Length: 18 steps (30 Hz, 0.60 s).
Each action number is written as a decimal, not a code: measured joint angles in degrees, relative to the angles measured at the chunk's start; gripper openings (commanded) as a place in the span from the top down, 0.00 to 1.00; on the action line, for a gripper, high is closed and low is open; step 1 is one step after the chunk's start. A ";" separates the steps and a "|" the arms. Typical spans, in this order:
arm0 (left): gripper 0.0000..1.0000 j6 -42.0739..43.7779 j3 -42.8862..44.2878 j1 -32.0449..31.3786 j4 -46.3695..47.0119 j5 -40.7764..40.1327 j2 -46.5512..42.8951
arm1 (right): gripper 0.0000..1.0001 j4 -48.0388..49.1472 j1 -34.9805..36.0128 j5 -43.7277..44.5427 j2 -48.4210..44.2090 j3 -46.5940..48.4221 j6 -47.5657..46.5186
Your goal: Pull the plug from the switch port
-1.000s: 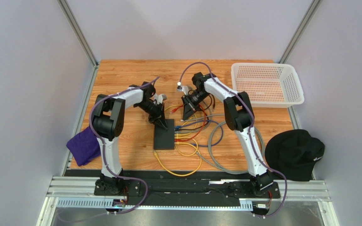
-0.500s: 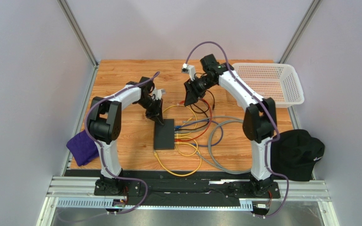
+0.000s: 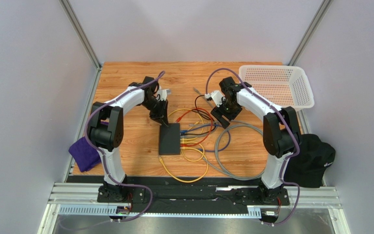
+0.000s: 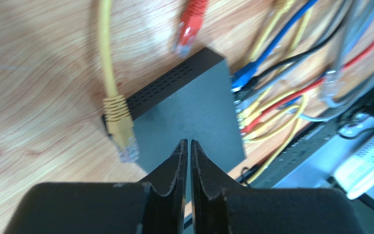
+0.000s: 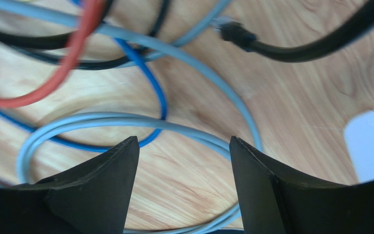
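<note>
The switch (image 3: 169,139) is a flat black box in the middle of the table. Blue, yellow and red cables run into the sockets on its right edge (image 4: 245,78). My left gripper (image 3: 163,119) hovers over the switch's (image 4: 189,112) far end, all but shut, with only a slit between its fingers (image 4: 189,142) and nothing in it. A loose yellow plug (image 4: 120,131) and a loose red plug (image 4: 189,29) lie beside the box. My right gripper (image 3: 221,117) is open and empty (image 5: 184,141) above a grey cable loop (image 5: 125,122). A black plug (image 5: 235,33) lies free on the wood.
A white basket (image 3: 276,85) stands at the far right, a black cap (image 3: 305,161) at the near right, and a purple cloth (image 3: 86,151) at the near left. Yellow (image 3: 189,170) and grey (image 3: 228,156) cable loops spread in front of and right of the switch.
The right gripper has opened, risen from beside the switch and swung right over the cable loops. The black cable now lies loose. The left gripper has drawn back slightly towards the switch's far end.
</note>
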 measured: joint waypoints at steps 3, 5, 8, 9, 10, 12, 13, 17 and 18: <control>0.86 1.97 -1.11 0.11 -0.52 -2.25 -0.57 | 0.28 1.57 0.11 5.57 1.27 -0.20 0.76; 0.86 3.04 -1.51 0.26 -1.36 -3.39 -1.36 | 0.29 2.49 0.11 7.96 1.62 -0.31 1.01; 0.85 3.69 -1.62 0.46 -1.53 -3.45 -2.82 | 0.31 3.91 0.09 10.78 2.16 -1.36 0.52; 0.85 3.74 -1.62 0.52 -1.44 -3.41 -3.21 | 0.32 4.28 0.02 11.56 2.64 -1.88 0.17; 0.85 3.78 -1.66 0.57 -1.33 -3.15 -3.56 | 0.33 4.59 -0.20 11.96 3.13 -2.40 -0.13; 0.85 3.80 -1.77 0.66 -1.03 -2.58 -4.20 | 0.35 4.66 -0.57 12.41 4.59 -3.15 -0.92; 0.85 3.82 -1.86 0.68 -0.90 -2.34 -4.48 | 0.42 4.20 -0.68 12.79 5.22 -3.15 -1.51; 0.85 3.82 -2.23 0.85 -0.85 -2.14 -6.12 | 0.63 3.41 -1.81 16.11 6.36 -4.31 -3.02; 0.85 3.82 -2.49 0.96 -0.79 -2.03 -6.80 | 0.69 3.52 -2.32 17.66 6.29 -4.74 -3.43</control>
